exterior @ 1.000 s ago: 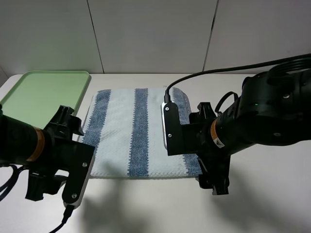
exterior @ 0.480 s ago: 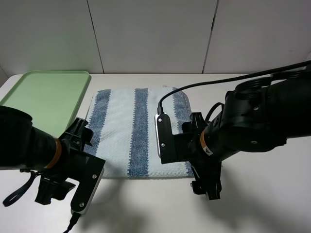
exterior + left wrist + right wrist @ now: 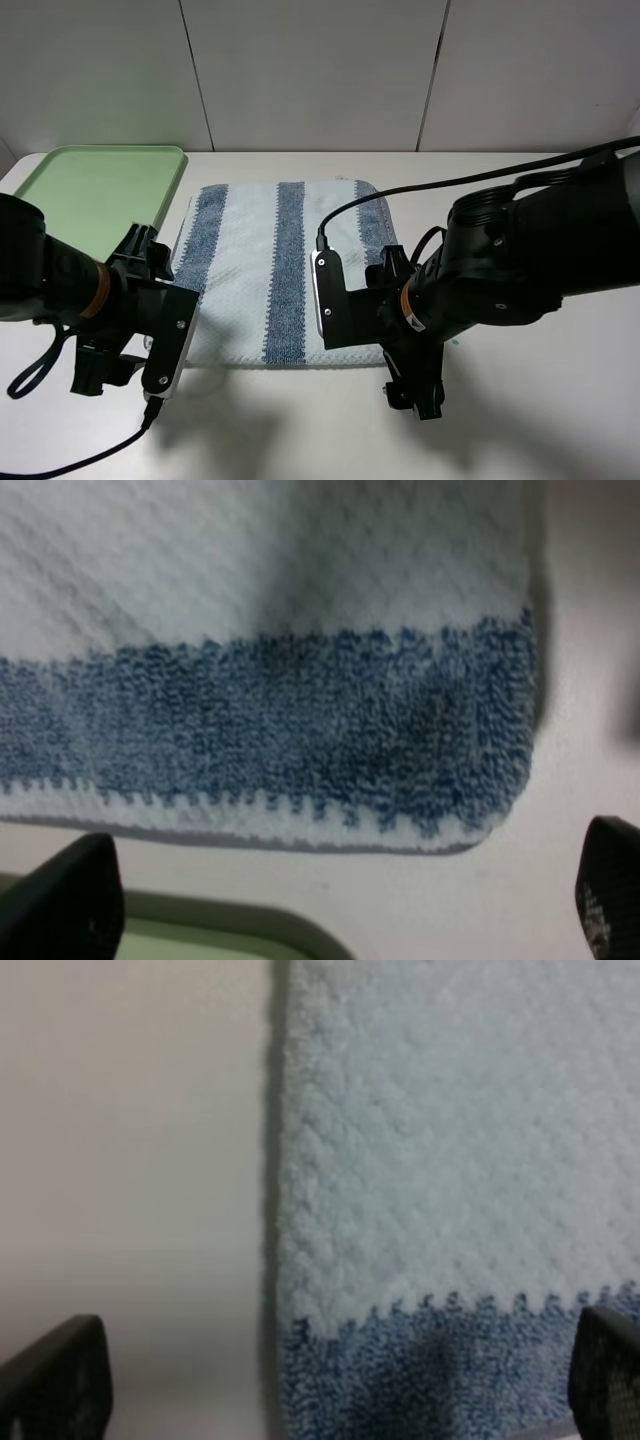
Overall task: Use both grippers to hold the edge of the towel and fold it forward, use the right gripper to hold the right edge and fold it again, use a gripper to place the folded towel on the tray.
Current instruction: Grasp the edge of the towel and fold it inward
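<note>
One green tray (image 3: 90,190) sits at my surface's (image 3: 560,400) back-left corner. One flat towel (image 3: 250,270), striped blue and whitish, lies mid-surface. My two end effectors, left (image 3: 335,900) and right (image 3: 330,1375), hover above its near edge, fingers apart.

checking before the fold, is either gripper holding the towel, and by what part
Nothing is held: the left gripper and right gripper hang open over the near corners of the towel, which lies flat.

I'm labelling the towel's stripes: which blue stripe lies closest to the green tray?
The leftmost blue stripe, along the towel's edge facing the tray. The middle stripe runs down the centre; the right stripe borders the far side.
</note>
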`<state>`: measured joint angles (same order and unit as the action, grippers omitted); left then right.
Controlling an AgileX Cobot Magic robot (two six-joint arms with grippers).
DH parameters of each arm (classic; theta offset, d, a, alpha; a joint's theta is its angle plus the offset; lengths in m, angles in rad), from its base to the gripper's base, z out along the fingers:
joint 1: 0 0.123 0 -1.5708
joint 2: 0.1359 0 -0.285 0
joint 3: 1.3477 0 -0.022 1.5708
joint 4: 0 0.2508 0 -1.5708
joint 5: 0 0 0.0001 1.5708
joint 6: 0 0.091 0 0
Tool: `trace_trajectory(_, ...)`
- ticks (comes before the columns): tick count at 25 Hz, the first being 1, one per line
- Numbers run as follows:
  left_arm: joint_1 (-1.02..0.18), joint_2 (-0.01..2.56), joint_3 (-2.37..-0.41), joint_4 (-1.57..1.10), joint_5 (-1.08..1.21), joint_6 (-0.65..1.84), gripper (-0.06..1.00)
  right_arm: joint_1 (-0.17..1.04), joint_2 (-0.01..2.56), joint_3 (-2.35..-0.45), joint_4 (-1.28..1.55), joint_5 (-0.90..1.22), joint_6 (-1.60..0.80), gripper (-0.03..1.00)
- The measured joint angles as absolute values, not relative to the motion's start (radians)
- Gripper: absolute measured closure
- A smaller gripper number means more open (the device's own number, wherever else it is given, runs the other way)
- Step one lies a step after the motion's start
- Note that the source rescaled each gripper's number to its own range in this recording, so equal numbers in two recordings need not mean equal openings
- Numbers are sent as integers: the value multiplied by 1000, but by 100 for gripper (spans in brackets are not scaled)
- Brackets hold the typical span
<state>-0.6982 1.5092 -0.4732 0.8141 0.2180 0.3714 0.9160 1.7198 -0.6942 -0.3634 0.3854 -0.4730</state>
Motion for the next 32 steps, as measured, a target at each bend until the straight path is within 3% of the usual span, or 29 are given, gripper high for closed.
trace_trajectory(32,-696,1699,-479,870,192,434,6,916,1782,-694,-390,350,-473,-3)
